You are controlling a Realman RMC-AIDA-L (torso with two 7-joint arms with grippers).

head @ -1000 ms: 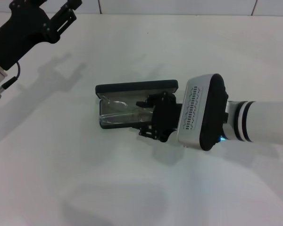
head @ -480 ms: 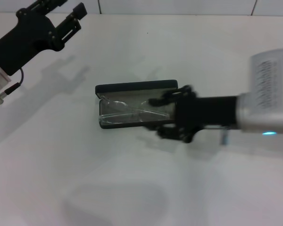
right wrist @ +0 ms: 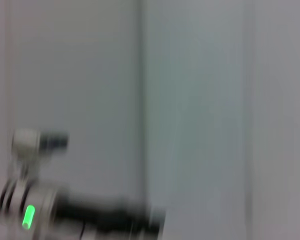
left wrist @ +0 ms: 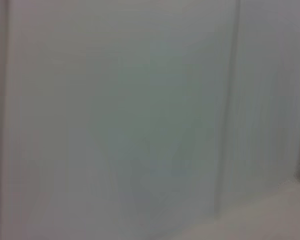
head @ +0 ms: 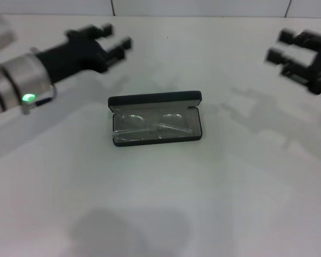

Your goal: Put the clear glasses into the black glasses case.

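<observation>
The black glasses case [head: 155,100] lies open in the middle of the white table in the head view, its lid standing up along the far side. The clear glasses [head: 152,127] lie inside it on the grey lining, arms folded. My left gripper [head: 116,43] hangs open above the table, to the far left of the case. My right gripper [head: 281,47] is lifted at the far right, well away from the case, its fingers apart and holding nothing. The left arm [right wrist: 65,212] also shows in the right wrist view.
The white table [head: 166,203] spreads all around the case. A tiled wall runs along the far edge. The left wrist view shows only a pale wall surface.
My right gripper has let go of the clear glasses, left them in the case and pulled back up to the far right. The left gripper has swung in towards the case.
</observation>
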